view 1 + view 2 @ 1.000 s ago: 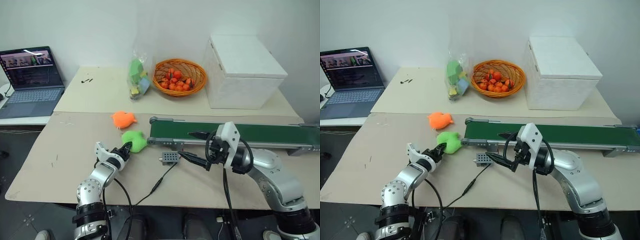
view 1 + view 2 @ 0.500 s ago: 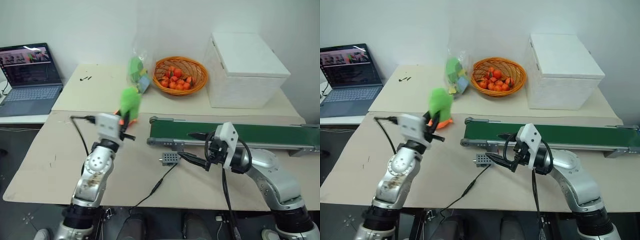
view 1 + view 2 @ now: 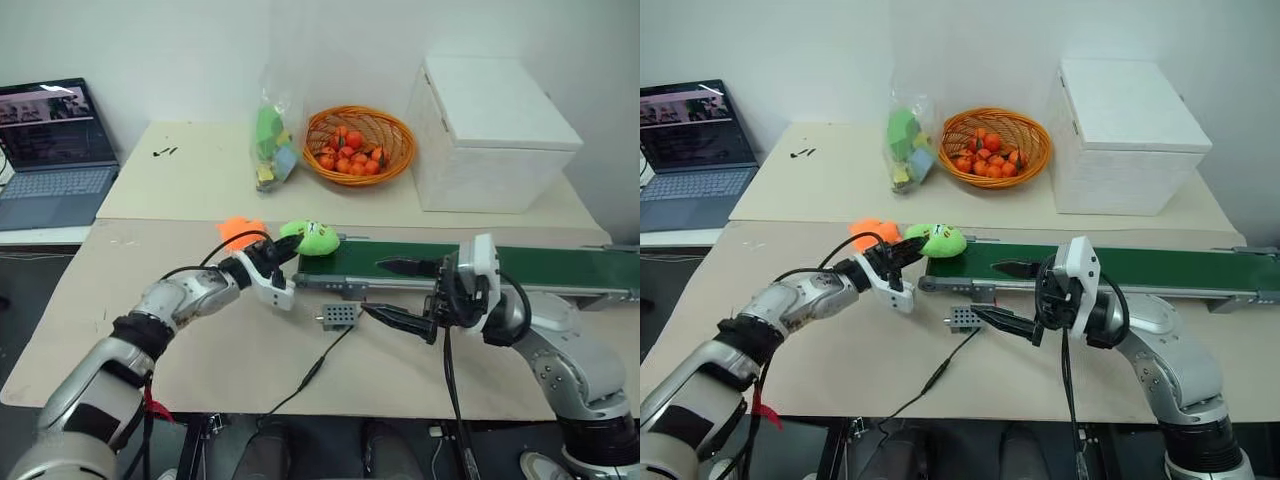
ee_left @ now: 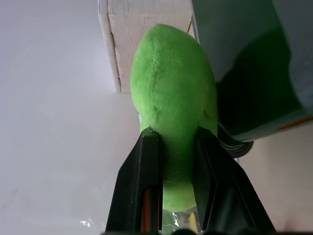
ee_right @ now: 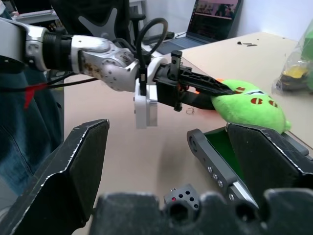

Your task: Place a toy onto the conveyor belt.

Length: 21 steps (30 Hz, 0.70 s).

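Toy [image 3: 311, 238] sits mid-frame over the belt's [image 3: 520, 267] left end; basket [image 3: 360, 146] and box [image 3: 492, 136] lie behind, laptop [image 3: 48, 150] upper left.

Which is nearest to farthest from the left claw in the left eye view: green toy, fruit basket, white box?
1. Green toy, held in the left claw, at the belt's left end.
2. Fruit basket, behind, mid-table.
3. White box, far right.
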### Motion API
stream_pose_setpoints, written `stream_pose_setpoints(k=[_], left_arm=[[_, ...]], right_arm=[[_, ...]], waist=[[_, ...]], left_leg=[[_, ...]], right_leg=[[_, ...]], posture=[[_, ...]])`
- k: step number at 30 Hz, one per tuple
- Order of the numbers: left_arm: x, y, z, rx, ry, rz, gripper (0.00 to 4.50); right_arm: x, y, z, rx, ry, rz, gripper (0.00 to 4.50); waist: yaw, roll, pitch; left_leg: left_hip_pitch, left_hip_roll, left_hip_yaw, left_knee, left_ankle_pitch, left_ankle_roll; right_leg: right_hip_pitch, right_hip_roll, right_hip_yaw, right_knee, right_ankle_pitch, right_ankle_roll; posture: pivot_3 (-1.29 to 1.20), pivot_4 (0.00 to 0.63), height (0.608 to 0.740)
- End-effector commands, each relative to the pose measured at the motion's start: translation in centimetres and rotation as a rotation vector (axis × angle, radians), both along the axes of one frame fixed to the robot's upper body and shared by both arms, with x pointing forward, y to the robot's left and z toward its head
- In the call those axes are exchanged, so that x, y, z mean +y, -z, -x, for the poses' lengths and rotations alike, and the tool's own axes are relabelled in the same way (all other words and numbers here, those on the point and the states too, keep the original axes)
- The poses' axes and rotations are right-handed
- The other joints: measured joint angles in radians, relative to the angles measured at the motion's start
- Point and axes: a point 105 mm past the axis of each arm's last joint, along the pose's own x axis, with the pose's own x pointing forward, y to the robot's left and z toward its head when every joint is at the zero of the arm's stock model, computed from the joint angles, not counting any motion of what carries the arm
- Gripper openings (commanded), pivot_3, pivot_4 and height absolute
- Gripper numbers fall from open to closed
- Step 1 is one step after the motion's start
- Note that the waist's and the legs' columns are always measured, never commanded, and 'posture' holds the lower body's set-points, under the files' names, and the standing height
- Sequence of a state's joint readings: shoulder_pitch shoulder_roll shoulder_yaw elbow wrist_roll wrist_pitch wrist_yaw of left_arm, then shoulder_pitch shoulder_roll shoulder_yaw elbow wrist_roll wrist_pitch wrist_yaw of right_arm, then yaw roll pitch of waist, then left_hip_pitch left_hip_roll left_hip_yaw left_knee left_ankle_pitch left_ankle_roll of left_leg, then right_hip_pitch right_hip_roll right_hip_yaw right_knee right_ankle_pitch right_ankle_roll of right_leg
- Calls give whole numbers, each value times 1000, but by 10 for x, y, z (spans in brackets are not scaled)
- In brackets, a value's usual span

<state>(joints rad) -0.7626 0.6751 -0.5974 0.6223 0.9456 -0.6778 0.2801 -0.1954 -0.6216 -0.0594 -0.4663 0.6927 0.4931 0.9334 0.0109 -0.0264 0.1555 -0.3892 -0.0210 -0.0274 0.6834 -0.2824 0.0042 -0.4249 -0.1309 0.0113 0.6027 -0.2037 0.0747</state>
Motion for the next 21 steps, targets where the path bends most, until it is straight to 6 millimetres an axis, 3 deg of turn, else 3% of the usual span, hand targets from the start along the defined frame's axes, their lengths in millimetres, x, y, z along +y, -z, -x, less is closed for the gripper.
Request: stream_pose_setpoints(k=[1, 4, 21], left_arm=[[-3, -3, 1, -23, 51, 1, 879], [-4, 2, 3, 0, 63, 11, 879], [-3, 27, 8, 137, 67, 34, 879]], right_arm=[[-2, -32, 6, -103, -20, -83, 4500], [-5, -39, 5, -122, -2, -138, 4500], [-9, -19, -1, -124, 82, -188, 4500]], waist=[[-1, 0, 0], [0, 0, 0], [-1, 0, 0]], left_leg=[[0, 0, 0, 0, -1, 1], [1, 0, 0, 0, -1, 1], [2, 0, 0, 5, -1, 1]], right_leg=[[0, 0, 0, 0, 0, 0], [0, 0, 0, 2, 0, 0], [1, 0, 0, 8, 0, 0]], posture=[[0, 150, 727], [0, 150, 727], [0, 150, 727]])
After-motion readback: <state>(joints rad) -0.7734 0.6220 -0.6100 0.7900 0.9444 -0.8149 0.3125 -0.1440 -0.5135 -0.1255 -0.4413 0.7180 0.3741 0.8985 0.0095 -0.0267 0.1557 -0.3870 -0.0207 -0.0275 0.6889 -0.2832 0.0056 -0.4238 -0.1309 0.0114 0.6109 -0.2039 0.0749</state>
